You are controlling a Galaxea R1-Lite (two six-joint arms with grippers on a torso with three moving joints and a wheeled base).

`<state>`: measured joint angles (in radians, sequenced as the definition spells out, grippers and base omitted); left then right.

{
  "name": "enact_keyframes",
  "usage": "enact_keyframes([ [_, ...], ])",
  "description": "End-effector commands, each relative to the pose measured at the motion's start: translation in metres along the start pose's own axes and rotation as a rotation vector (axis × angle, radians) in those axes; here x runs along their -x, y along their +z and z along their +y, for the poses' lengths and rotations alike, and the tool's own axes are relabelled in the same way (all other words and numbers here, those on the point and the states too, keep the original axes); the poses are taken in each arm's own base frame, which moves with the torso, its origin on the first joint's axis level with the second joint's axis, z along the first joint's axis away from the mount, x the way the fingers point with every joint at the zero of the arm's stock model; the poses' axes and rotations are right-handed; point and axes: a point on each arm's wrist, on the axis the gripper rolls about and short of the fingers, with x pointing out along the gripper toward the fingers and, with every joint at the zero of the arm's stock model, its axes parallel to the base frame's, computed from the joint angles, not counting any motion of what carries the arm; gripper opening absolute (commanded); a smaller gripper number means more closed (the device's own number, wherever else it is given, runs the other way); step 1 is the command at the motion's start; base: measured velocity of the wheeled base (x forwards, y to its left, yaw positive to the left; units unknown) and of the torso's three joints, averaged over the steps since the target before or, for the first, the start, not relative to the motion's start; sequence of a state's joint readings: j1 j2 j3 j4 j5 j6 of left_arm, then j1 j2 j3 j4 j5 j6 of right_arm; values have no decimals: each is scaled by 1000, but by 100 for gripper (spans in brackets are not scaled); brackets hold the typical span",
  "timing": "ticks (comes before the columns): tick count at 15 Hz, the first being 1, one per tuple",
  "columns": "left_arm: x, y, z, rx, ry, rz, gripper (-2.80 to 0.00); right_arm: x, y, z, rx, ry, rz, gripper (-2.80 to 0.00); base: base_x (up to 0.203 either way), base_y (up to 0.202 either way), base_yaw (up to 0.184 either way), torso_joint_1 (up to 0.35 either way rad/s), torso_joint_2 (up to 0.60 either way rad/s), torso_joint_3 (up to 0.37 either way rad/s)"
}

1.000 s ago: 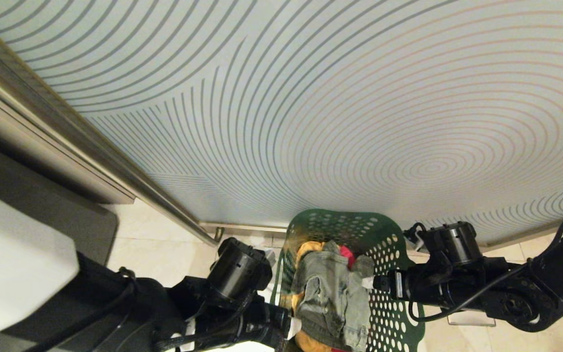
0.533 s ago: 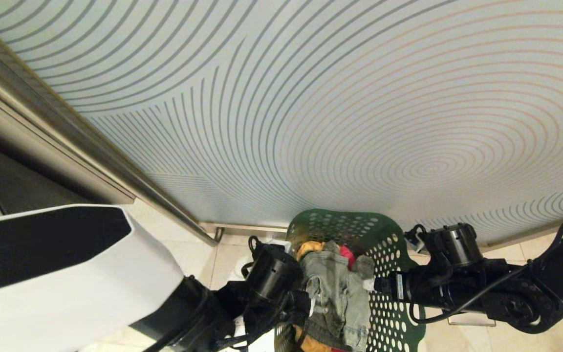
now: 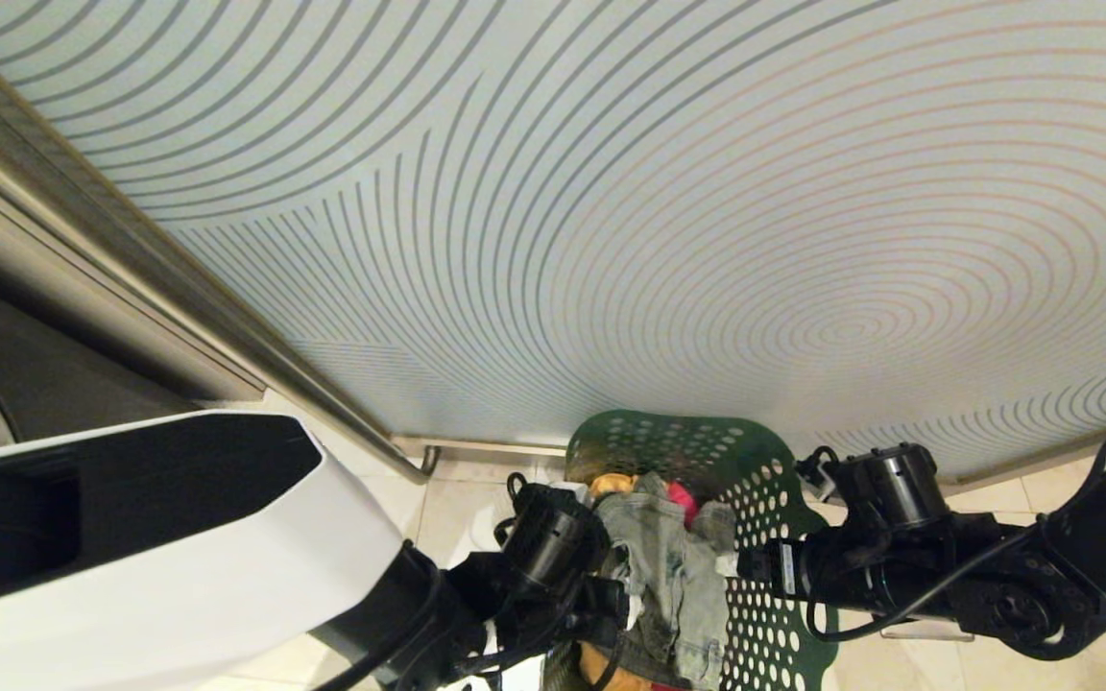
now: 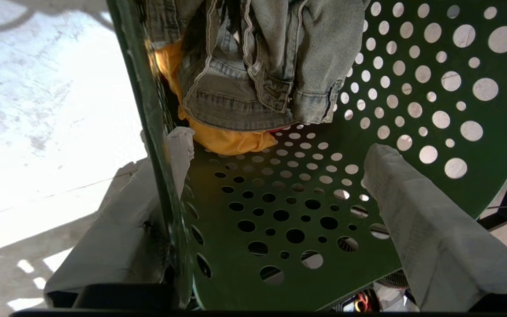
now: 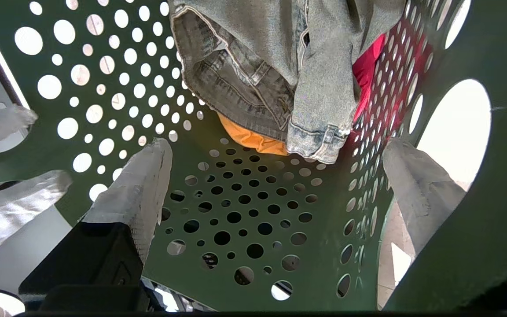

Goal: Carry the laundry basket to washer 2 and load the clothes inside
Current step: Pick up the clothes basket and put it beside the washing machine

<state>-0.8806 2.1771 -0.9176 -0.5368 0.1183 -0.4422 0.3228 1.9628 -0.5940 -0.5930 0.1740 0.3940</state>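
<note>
The dark green perforated laundry basket (image 3: 687, 441) stands on the floor at the bottom centre of the head view. The clothes lie in it: a grey denim piece (image 3: 673, 576) on top, yellow-orange cloth (image 4: 227, 141) under it and red cloth (image 5: 368, 70) against one wall. My left gripper (image 3: 611, 600) is open at the basket's left side, one finger outside the wall (image 4: 148, 132) and one finger (image 4: 394, 176) inside. My right gripper (image 3: 740, 557) is open astride the right wall, by a handle cut-out (image 5: 451, 132). Washer 2 does not show with a readable label.
A pale wall panel (image 3: 611, 192) with curved stripes rises just behind the basket. A steel rail (image 3: 227, 326) runs along its left edge. A dark grey machine front (image 3: 54, 384) sits at far left. Light floor tiles (image 3: 457, 509) surround the basket.
My left arm has swung in from the left to the basket's left rim, and its white upper part now fills the lower left of the head view. The right arm and basket stayed put.
</note>
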Motion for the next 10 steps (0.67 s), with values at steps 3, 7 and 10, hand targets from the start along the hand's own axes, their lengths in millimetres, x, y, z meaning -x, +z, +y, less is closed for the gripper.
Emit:
enact_keyframes([
  [3,-16,-3,-1,13,7,6,0,-5,-1,-2,-5,0,1,0,0,0,0,0,0,0],
  [7,-22,-3,-2,14,14,3,0,-6,-1,-2,-9,1,-6,0,0,0,0,0,0,0],
  [10,-25,-6,-1,12,17,11,0,-8,-1,-2,-10,3,-14,0,0,0,0,0,0,0],
])
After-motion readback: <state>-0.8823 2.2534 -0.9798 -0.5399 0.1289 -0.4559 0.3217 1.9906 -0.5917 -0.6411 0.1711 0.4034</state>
